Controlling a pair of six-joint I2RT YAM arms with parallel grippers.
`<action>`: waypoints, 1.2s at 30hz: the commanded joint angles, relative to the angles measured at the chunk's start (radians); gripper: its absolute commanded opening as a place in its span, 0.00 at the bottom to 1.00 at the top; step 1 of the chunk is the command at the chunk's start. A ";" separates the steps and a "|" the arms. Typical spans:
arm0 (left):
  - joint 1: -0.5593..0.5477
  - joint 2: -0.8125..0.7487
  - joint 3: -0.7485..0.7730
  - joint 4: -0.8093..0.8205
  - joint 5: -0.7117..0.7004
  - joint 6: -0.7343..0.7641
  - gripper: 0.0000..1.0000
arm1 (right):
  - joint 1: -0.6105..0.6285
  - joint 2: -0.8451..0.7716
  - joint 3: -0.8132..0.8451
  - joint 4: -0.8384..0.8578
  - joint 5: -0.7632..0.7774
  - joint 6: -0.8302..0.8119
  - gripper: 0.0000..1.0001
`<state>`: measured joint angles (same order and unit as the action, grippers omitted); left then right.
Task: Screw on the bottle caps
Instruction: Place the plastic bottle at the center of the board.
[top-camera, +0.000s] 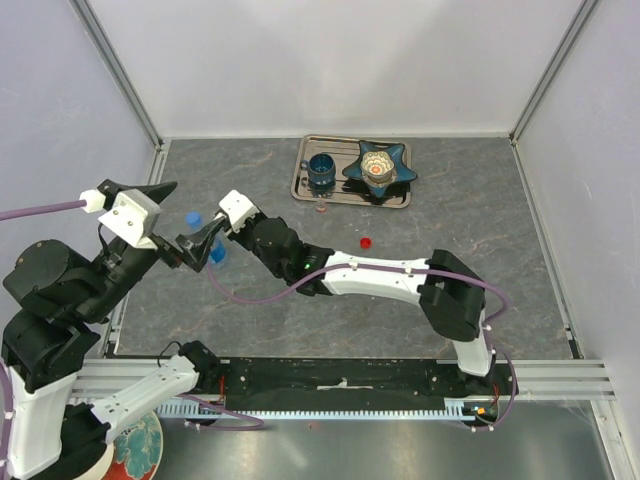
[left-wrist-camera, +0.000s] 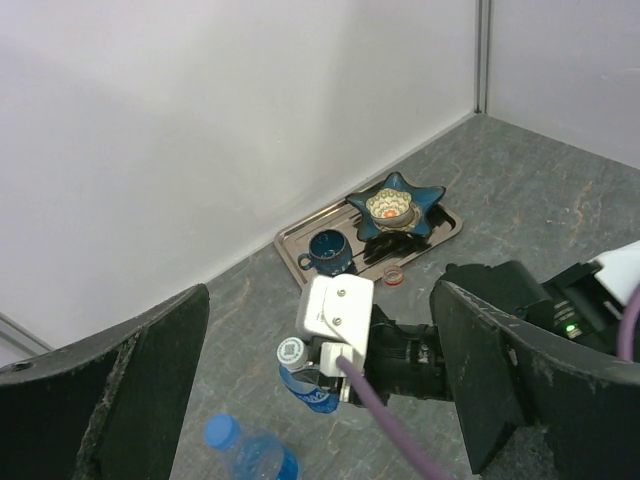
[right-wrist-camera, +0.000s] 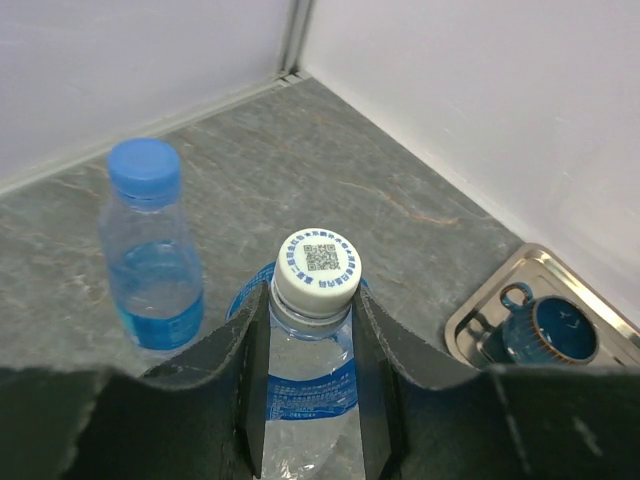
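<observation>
My right gripper (top-camera: 205, 243) (right-wrist-camera: 312, 305) is shut on the neck of a clear blue-labelled bottle (right-wrist-camera: 305, 390) that carries a white cap (right-wrist-camera: 318, 263) with a printed code. The same bottle (left-wrist-camera: 318, 393) and white cap (left-wrist-camera: 291, 351) show in the left wrist view. A second bottle (right-wrist-camera: 152, 270) with a blue cap (right-wrist-camera: 145, 165) stands just to its left, also in the top view (top-camera: 193, 218). My left gripper (top-camera: 175, 220) (left-wrist-camera: 320, 400) is wide open and empty, hovering near both bottles. A red cap (top-camera: 366, 242) lies loose on the table.
A metal tray (top-camera: 300, 185) at the back holds a dark blue cup (top-camera: 321, 172) and a blue star-shaped dish (top-camera: 378, 165). A small reddish ring (left-wrist-camera: 393, 275) lies by the tray's front edge. White walls enclose the table on three sides.
</observation>
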<state>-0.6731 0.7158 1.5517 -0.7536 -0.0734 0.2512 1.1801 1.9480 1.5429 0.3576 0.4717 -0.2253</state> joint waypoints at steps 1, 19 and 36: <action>0.015 -0.027 -0.022 0.028 0.024 -0.056 1.00 | -0.011 0.066 0.022 0.228 0.132 -0.098 0.00; 0.053 -0.049 -0.062 0.020 0.092 -0.087 0.99 | -0.051 0.143 -0.089 0.330 0.283 0.222 0.01; 0.075 -0.039 -0.059 0.030 0.127 -0.107 0.99 | -0.048 0.128 -0.145 0.255 0.197 0.256 0.35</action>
<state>-0.6098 0.6731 1.4906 -0.7536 0.0338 0.1829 1.1248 2.0808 1.4315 0.6849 0.7292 0.0185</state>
